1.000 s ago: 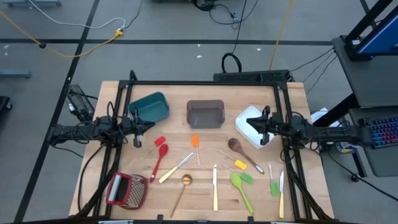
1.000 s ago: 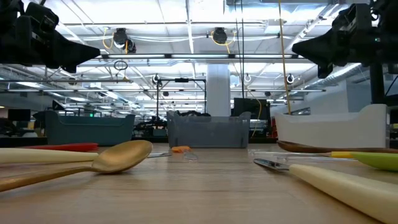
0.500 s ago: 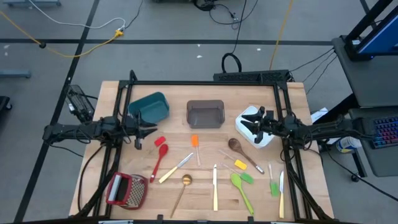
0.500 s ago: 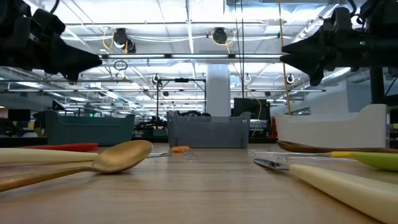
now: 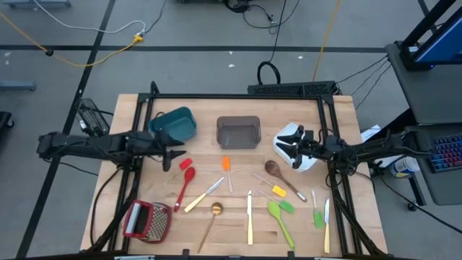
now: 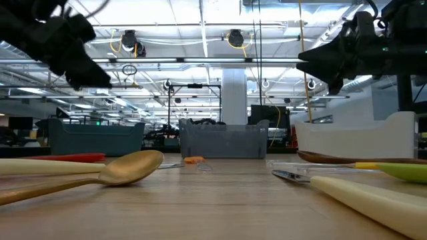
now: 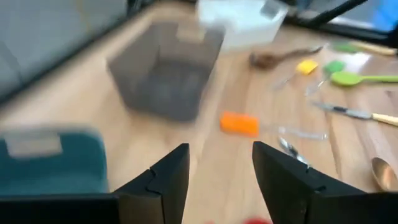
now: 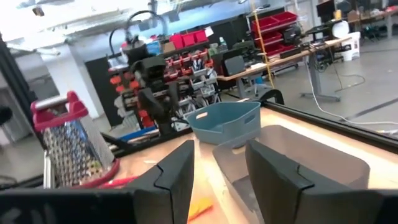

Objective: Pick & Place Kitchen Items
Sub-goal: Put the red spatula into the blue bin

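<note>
Left wrist view is blurred, so the utensils [image 5: 249, 198] barely resolve there (low view cuts most off at its sides). They lie spread across the surface's [image 5: 238, 238] middle and front, all untouched. Left end effector [image 5: 173, 152], fingers apart, hovers just behind the red spatula [image 5: 186, 180]; right end effector [image 5: 289, 147], also parted w/ nothing held, hangs over the white bin [image 5: 307, 160], wooden spoon [image 5: 276, 172] just in front.

three bins [image 5: 238, 132] stand in a row across the table's [image 5: 339, 115] far half, left to right. the utensils [image 5: 250, 217] lie scattered in front of them, nearer the front edge. a grater [image 5: 147, 220] lies at the front left corner. the left gripper [image 5: 173, 154] hangs just before the left bin, the right gripper [image 5: 295, 146] over the right bin.
</note>
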You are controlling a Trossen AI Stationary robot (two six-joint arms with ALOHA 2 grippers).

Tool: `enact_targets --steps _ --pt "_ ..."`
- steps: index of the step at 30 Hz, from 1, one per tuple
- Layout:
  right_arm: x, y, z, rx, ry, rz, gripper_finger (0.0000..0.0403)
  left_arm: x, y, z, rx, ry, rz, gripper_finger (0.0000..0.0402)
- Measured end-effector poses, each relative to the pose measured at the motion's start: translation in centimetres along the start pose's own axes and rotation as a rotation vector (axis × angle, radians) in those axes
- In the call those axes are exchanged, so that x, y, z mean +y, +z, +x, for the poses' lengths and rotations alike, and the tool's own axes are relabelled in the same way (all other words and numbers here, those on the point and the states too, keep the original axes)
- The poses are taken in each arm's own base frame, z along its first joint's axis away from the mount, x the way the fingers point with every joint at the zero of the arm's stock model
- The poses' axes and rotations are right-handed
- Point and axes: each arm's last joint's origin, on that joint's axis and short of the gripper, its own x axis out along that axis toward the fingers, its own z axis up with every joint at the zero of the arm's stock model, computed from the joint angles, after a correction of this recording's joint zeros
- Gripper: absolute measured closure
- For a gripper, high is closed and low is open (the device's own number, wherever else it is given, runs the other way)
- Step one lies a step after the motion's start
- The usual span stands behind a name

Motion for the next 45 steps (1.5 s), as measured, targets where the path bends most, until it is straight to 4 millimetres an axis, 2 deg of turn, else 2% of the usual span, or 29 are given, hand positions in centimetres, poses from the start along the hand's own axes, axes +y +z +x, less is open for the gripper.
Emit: enact_targets --steps 7,11,15,20,24,31,34,40,43,45 --pt "0.5 -1.0 0.5 0.074 0.019 -0.016 0.0266 0.0 -2.0 2.5 0.304 0.071 -0.204 0.0218" --pt "0.8 -0.9 1.1 0.068 0.030 -0.021 0.0266 0.1 -3.2 3.8 0.412 0.157 -0.203 0.0218" --pt "0.8 -1.1 1.2 0.080 0.024 -0.009 0.0266 0.1 -3.7 4.9 0.452 0.199 -0.227 0.0218" --pt "0.6 -1.2 1.3 0.074 -0.015 -0.008 0.0268 -0.1 -3.8 5.8 0.455 0.167 -0.254 0.0218" --pt "0.5 -1.1 1.3 0.056 -0.068 -0.046 0.0268 -0.1 -3.7 5.7 0.446 0.165 -0.225 0.0218" --pt "0.4 -1.0 1.3 0.045 -0.099 -0.046 0.0268 -0.3 -3.6 5.6 0.456 0.119 -0.296 0.0218" --pt "0.4 -1.0 1.3 0.045 -0.099 -0.046 0.0268 -0.5 -2.8 5.5 0.467 0.123 -0.293 0.0218" --pt "0.4 -1.0 1.3 0.044 -0.099 -0.043 0.0269 -1.4 1.1 4.8 0.520 0.121 -0.189 0.0218" --pt "0.4 -1.0 1.3 0.045 -0.099 -0.043 0.0269 -1.5 1.5 5.0 0.583 0.150 -0.196 0.0218" --pt "0.4 -1.0 1.3 0.047 -0.097 -0.046 0.0269 -1.6 1.1 5.6 0.640 0.164 -0.196 0.0218"
